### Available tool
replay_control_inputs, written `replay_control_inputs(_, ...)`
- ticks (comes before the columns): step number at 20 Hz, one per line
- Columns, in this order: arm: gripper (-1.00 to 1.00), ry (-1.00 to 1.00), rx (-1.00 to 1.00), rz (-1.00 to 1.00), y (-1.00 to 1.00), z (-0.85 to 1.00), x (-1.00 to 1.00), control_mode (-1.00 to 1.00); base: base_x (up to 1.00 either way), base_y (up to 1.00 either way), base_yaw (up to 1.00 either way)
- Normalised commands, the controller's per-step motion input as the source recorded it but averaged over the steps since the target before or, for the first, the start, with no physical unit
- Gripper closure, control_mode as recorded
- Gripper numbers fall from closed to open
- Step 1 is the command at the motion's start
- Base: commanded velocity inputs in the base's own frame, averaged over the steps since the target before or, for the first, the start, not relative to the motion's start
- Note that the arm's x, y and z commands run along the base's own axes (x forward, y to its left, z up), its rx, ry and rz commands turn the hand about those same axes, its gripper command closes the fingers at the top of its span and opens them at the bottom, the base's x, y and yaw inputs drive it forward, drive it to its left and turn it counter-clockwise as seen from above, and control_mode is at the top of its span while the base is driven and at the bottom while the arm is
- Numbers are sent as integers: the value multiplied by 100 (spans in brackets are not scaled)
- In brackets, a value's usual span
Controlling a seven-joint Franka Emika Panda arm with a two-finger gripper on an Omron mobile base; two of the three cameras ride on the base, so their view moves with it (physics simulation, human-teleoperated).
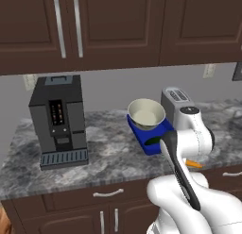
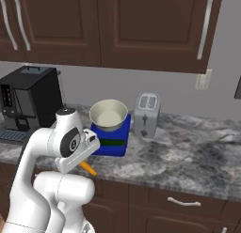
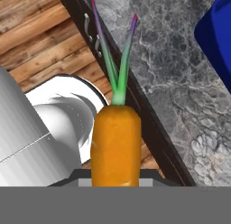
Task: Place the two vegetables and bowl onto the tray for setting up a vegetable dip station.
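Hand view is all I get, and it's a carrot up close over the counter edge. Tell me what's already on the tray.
Observer: The bowl sits on the far half of the blue tray.
Operator: Report the cucumber.
Observer: It is on the tray too: the cucumber lies across the near half, in front of the bowl.
Operator: Now say where the carrot is relative to that tray.
Observer: The carrot sticks out below the arm's wrist, at the counter's front edge, nearer the robot than the tray and not over it.
Operator: Name what stands beside the tray.
Observer: A silver toaster stands close on its right.
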Motion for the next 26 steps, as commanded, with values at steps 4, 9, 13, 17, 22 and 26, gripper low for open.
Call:
replay_control_inputs(4,100,0,0,0,0,0,0,100,20,22,1)
replay_control_inputs(9,100,0,0,0,0,0,0,100,26,12,2)
replay_control_inputs(13,100,0,0,0,0,0,0,100,35,10,0)
replay_control_inputs(17,100,0,0,0,0,0,0,100,37,5,0)
replay_control_inputs(22,100,0,0,0,0,0,0,100,28,5,0)
replay_control_inputs(26,100,0,0,0,0,0,0,100,22,7,0)
